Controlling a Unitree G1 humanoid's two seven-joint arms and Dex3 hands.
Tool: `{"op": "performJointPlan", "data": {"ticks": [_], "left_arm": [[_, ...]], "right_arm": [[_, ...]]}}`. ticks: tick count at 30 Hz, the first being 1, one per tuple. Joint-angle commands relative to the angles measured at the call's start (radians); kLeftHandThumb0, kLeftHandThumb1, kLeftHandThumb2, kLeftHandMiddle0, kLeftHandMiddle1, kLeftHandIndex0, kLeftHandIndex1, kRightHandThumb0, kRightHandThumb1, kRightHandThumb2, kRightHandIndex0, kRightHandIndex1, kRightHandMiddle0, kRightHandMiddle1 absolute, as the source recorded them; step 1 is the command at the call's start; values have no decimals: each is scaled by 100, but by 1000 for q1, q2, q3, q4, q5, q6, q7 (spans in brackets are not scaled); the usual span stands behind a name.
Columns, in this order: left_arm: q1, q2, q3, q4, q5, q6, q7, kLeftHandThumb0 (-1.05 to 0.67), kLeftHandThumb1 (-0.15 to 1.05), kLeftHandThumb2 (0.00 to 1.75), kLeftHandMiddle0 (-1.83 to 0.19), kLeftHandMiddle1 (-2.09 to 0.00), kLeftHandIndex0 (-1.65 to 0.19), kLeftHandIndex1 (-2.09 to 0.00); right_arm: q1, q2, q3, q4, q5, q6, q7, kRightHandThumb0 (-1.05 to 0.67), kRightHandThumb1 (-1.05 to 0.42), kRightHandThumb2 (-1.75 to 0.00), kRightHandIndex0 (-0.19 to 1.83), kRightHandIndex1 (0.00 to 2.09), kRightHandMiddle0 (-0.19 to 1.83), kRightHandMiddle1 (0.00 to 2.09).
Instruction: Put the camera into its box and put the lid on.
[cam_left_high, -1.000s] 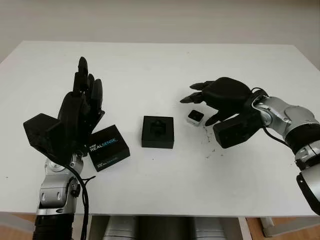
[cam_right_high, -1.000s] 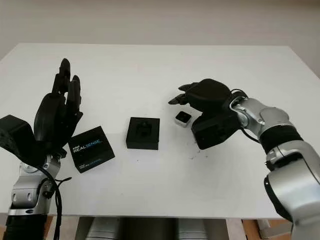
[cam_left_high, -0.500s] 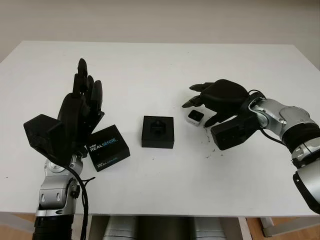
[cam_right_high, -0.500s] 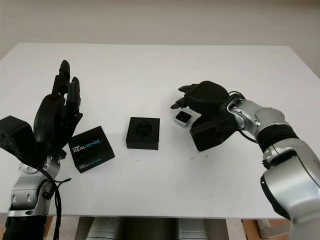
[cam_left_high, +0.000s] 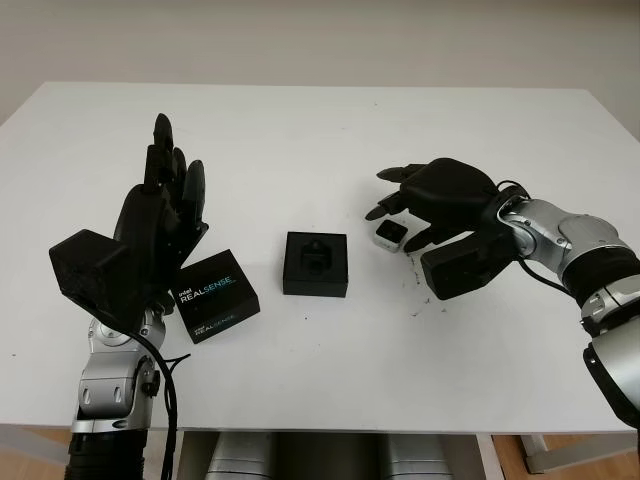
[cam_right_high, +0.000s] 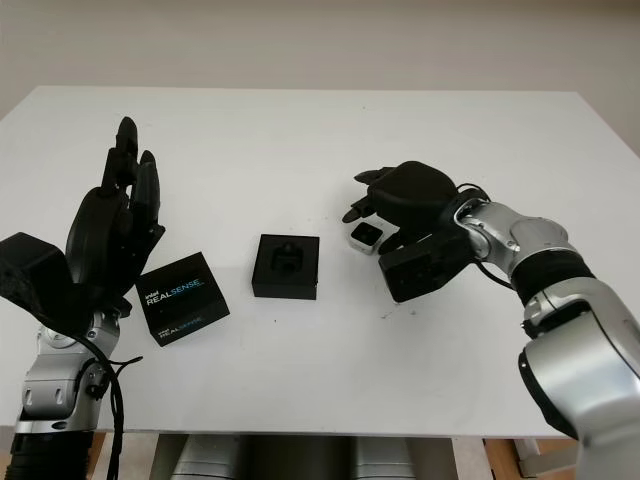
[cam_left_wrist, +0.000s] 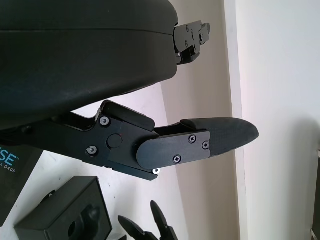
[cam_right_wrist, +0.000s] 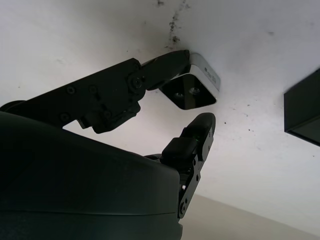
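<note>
At lower left the left hand (cam_left_high: 160, 225) is raised, open and holding nothing, beside the lid (cam_left_high: 217, 296). The box (cam_left_high: 316, 264) sits at centre. Right of it lies the camera (cam_left_high: 390, 234), small, rigid, probably light (smooth-sided, so slippery); the right hand (cam_left_high: 425, 195) brackets its sides, not yet clamped.

The right hand's fingers stand either side of the small camera (cam_left_high: 390, 234), leaving its top in view. In the right wrist view the open box (cam_right_wrist: 305, 111) is cut off by the frame edge.
</note>
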Motion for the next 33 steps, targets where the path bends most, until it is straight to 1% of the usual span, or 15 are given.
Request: {"op": "performJointPlan", "data": {"ticks": [1,4,8,17,20,27,33], "left_arm": [[4,4,0,-5,5,-8,1,-78,105,54,19,-4,19,-3],[4,2,-1,-4,7,-8,4,-77,105,55,19,-4,19,-3],[4,-1,-1,-9,4,0,6,-77,105,54,19,-4,19,-3],[6,0,-5,-4,3,-14,-2,-76,105,55,19,-3,19,-1],[4,-6,-5,-12,-2,-1,3,-77,105,54,19,-3,19,-1],[7,-3,-6,-10,1,-10,-2,-77,105,54,19,-3,19,-1],[10,-7,-8,-12,0,-5,-1,-76,105,54,19,-2,19,0]], "right_arm": [[-1,14,-34,7,47,5,32,-28,-87,-6,30,5,76,16],[3,19,-45,7,77,12,53,-26,-88,-6,30,5,77,16],[2,20,-36,8,71,25,50,-26,-88,-6,30,5,78,17],[10,26,-41,15,86,76,82,-24,-91,-6,27,4,79,20],[11,22,-35,19,81,86,85,-23,-90,-5,26,4,78,19],[9,16,-30,16,77,102,107,-25,-89,-5,23,4,72,16],[19,27,-30,15,80,113,111,-27,-90,-6,23,4,73,16]]}}
